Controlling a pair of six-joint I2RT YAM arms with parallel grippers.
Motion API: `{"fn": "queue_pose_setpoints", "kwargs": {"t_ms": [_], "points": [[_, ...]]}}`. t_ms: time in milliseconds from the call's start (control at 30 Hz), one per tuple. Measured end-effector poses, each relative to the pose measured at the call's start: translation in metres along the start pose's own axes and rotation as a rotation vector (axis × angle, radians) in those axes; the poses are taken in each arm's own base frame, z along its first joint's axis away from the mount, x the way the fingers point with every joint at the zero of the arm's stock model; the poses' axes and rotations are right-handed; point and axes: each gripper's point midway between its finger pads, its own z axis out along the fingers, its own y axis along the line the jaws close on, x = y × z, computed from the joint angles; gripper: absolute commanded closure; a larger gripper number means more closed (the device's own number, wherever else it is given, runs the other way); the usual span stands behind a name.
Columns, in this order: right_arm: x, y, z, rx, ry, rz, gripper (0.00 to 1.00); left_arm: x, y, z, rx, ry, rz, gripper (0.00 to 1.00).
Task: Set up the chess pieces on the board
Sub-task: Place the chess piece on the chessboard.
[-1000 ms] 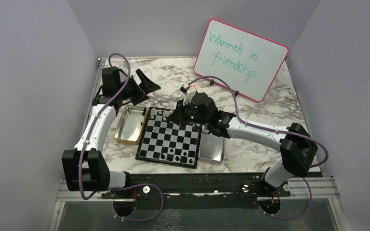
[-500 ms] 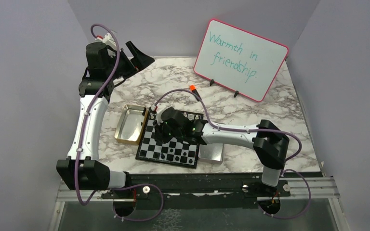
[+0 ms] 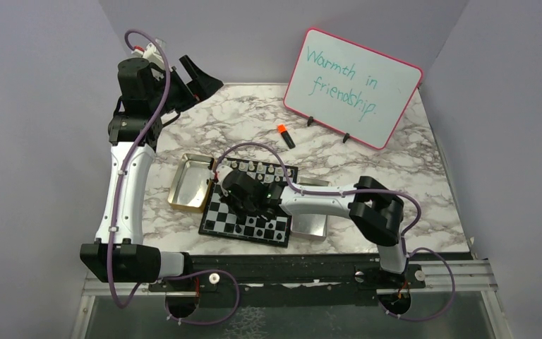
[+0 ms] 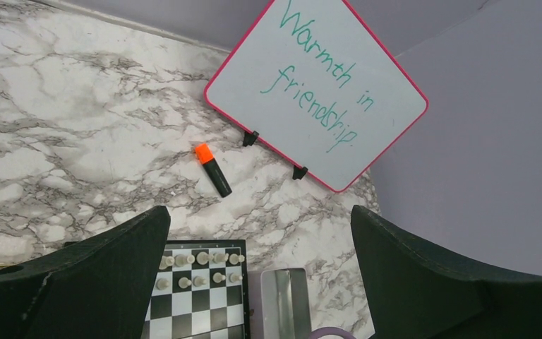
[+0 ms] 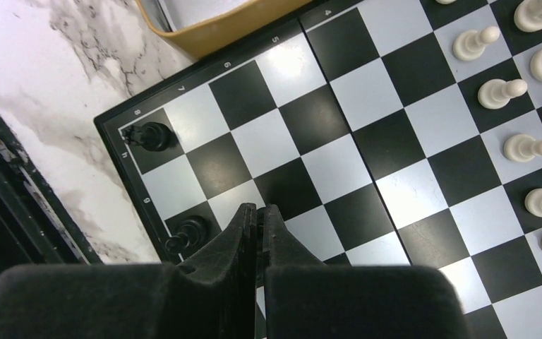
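**Hovering over the board with a black piece**

At the far left, the left gripper (image 3: pixel 189 79) is up high near the back wall, its fingers spread wide apart with nothing between them. Its wrist camera looks down past both fingers (image 4: pixel 85 282) at the marble table (image 3: pixel 409 176).

A gold tray (image 3: pixel 175 187) lies just beside the left edge of the board (image 3: pixel 217 217), which sits at the middle of the table. Pale pieces (image 3: pixel 257 168) stand in rows along the board's far edge. A few black pieces (image 3: pixel 261 227) stand along its near edge.

The right gripper (image 3: pixel 243 203) hangs low over the left part of the board. Its fingers are closed on a black piece. In the wrist view its tip (image 5: pixel 257 212) is just beside one black piece (image 5: pixel 190 232), and another (image 5: pixel 152 135) stands in the corner square.

A silver tray (image 3: pixel 312 227) lies against the board's right edge. Farther back, an orange-capped marker (image 3: pixel 286 135) lies on the table. A whiteboard (image 3: pixel 353 88) leans at the back right.
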Motion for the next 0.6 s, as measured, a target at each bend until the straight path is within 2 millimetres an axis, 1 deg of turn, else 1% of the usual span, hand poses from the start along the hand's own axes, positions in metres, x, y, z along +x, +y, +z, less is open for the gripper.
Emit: {"fn": "queue_pose_setpoints", "kwargs": {"t_ms": [100,300,467,533,600], "points": [[0.005,-0.002,0.003,0.009,0.013,-0.006,0.97,0.001,-0.002,-0.004,0.000,0.001,0.004,0.01],[0.005,-0.001,0.006,0.010,0.018,-0.009,0.97,0.003,-0.001,-0.005,-0.005,0.008,0.002,0.01],[0.004,0.005,0.008,0.001,0.016,-0.015,0.97,0.003,0.000,-0.005,-0.007,0.010,0.001,0.01],[0.005,0.008,0.008,-0.003,0.018,-0.019,0.95,0.003,0.000,-0.005,-0.007,0.011,0.003,0.01],[0.005,0.009,0.008,0.000,0.020,-0.015,0.91,0.004,0.000,-0.005,-0.008,0.011,0.005,0.01]]}}
